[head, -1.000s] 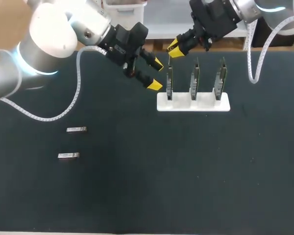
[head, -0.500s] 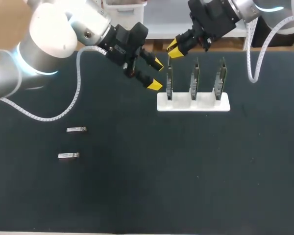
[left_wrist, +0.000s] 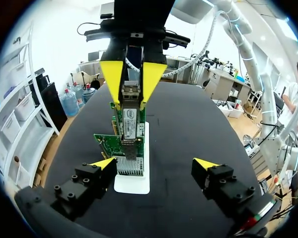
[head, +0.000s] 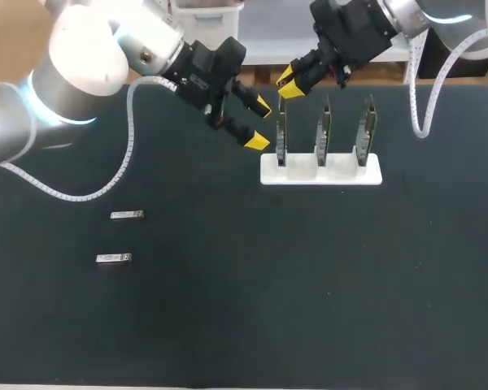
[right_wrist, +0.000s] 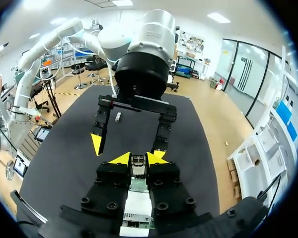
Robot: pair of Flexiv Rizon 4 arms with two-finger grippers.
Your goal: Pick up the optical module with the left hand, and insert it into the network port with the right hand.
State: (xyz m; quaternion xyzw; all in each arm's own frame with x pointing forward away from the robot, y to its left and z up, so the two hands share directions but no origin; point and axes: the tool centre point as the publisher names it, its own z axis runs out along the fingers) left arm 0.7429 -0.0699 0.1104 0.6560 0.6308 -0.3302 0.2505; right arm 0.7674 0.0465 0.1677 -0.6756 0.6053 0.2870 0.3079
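My right gripper (head: 287,81) is shut on a small silver optical module (right_wrist: 138,162), just above the leftmost of three upright green network cards (head: 281,134) in a white holder (head: 350,172). In the left wrist view the module (left_wrist: 131,92) sits between the right arm's yellow fingers, right over the card's metal port cage (left_wrist: 130,126). My left gripper (head: 259,123) stands open and empty just left of that card, facing it, with its tips (left_wrist: 103,163) wide apart. Two more modules (head: 127,214) (head: 113,258) lie on the mat at the left.
The black mat (head: 268,284) covers the table. The two other cards (head: 323,130) (head: 365,128) stand to the right in the holder. A white cable (head: 128,154) hangs from my left arm and another (head: 419,122) from my right.
My right gripper has edged slightly to the left and toward the front with the module. The left arm and the loose modules have not moved.
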